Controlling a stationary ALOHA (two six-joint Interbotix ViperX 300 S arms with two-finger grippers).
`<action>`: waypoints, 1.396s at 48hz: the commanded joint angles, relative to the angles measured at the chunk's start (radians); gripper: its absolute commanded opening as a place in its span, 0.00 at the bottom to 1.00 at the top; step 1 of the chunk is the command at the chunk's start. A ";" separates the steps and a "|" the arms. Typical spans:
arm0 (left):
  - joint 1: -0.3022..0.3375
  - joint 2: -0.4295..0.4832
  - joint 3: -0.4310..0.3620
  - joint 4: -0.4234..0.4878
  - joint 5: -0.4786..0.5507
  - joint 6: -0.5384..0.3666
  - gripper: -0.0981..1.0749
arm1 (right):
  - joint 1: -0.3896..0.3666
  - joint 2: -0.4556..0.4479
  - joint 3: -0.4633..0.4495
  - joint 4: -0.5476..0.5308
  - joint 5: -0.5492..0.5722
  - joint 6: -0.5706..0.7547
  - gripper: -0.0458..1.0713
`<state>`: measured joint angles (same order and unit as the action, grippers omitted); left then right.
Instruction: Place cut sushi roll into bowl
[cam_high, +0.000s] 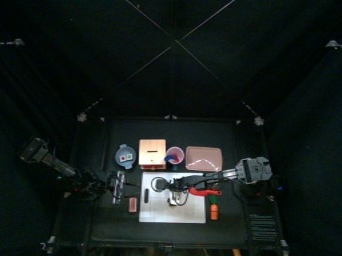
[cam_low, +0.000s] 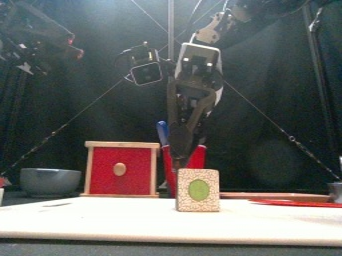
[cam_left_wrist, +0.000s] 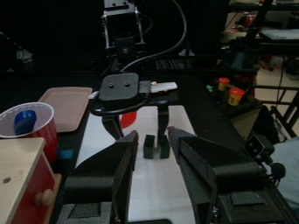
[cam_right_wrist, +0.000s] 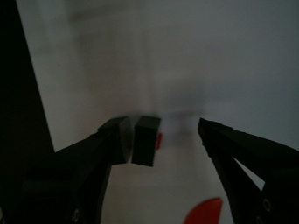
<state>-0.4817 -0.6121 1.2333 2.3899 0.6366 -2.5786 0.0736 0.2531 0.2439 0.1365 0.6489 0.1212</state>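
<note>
Cut sushi roll (cam_right_wrist: 145, 140): two dark pieces lie on the white cutting board (cam_right_wrist: 176, 52) between the right tool's fingers, hard against one finger and well clear of the other.
Counter (cam_high: 107, 225): a piece that is flicked off the board could roll here, out of easy reach.
Red wooden box (cam_low: 120, 168): it stands between the right tool and the bowl, so a low carry risks hitting it.
Right tool (cam_right_wrist: 170, 136): the fingers are spread wide around the pieces. Because the pieces are off-centre, closing may shove or tip them rather than pinch them squarely.
Left tool (cam_left_wrist: 149, 136): it rests with its fingers apart and holds nothing, off to the left side.
Bowl (cam_low: 50, 181): it sits well apart from the right tool, beyond the box. That makes a long carry, and a weak pinch could drop the piece short.
Each piece: it looks small and likely soft, so too hard a squeeze may crush it.
</note>
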 joint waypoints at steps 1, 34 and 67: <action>0.003 -0.002 -0.017 -0.003 0.005 0.000 0.73 | 0.011 -0.052 -0.009 0.014 -0.002 0.000 0.94; 0.003 -0.002 -0.008 -0.048 0.002 0.000 0.73 | 0.002 -0.038 0.026 0.011 -0.049 -0.002 0.90; 0.005 -0.002 -0.005 -0.048 0.002 -0.002 0.73 | -0.009 -0.015 0.058 0.038 -0.060 0.000 0.86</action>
<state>-0.4786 -0.6121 1.2410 2.3393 0.6351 -2.5786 0.0660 0.2546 0.3083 0.1718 0.5952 0.1197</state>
